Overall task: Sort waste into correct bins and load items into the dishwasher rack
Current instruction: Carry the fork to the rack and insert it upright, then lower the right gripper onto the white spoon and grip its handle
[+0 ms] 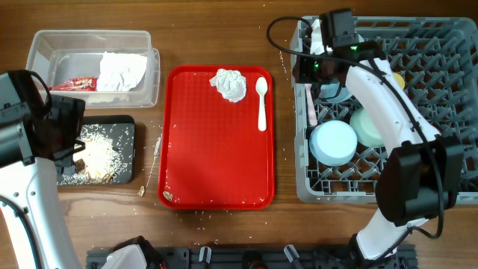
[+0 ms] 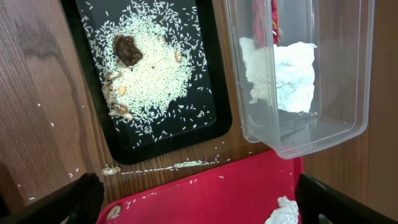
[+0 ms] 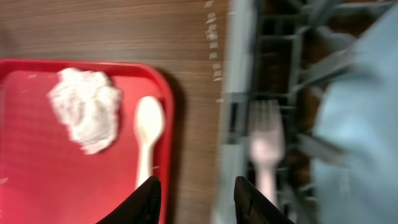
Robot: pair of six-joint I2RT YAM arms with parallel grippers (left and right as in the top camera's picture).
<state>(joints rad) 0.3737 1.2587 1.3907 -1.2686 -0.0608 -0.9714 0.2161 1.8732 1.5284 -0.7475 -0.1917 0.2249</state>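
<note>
The clear tub holds a white napkin and the red wrapper. The black tray holds rice and brown scraps. A crumpled napkin and the white spoon lie on the red serving tray. The grey rack holds a pale blue dish, the mint-green bowl, the yellow cup and the fork. My right gripper is open and empty over the rack's left edge. My left gripper is open and empty, high over the black tray.
A food scrap lies in the red tray's near-left corner. Another scrap lies on the table beside it. Rice crumbs are scattered on the wood between the black tray and the red tray.
</note>
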